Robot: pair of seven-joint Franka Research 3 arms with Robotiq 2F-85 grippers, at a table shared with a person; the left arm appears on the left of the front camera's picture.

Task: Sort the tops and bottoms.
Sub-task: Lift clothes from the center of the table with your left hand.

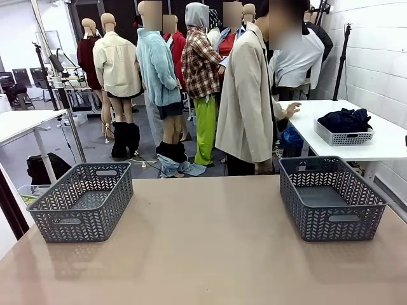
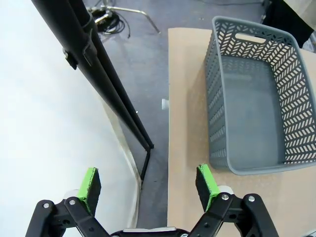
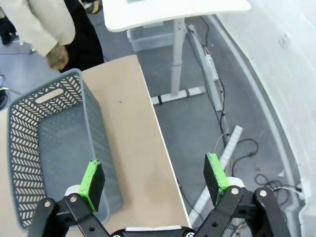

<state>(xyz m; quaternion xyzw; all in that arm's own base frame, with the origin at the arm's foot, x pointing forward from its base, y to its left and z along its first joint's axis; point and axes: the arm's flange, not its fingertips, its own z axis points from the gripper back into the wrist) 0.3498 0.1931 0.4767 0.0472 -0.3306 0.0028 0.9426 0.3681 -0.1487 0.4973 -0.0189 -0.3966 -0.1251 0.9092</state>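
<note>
A heap of dark navy garments [image 1: 344, 119] lies in a white bin [image 1: 343, 136] on the white side table at the back right. My left gripper [image 2: 148, 185] stands open with nothing between its fingers, over the table's left edge and short of a grey basket [image 2: 213, 103]. My right gripper [image 3: 155, 177] is open and holds nothing, over the table's right edge beside the other grey basket [image 3: 94, 123]. Both baskets hold nothing.
The two grey baskets [image 1: 82, 202] [image 1: 334, 198] stand at the far corners of the tan table [image 1: 203, 254]. A person in a beige coat [image 1: 245, 101] stands past the far edge, a hand [image 1: 292, 109] toward the side table. A black stand [image 2: 106, 84] rises left of the table.
</note>
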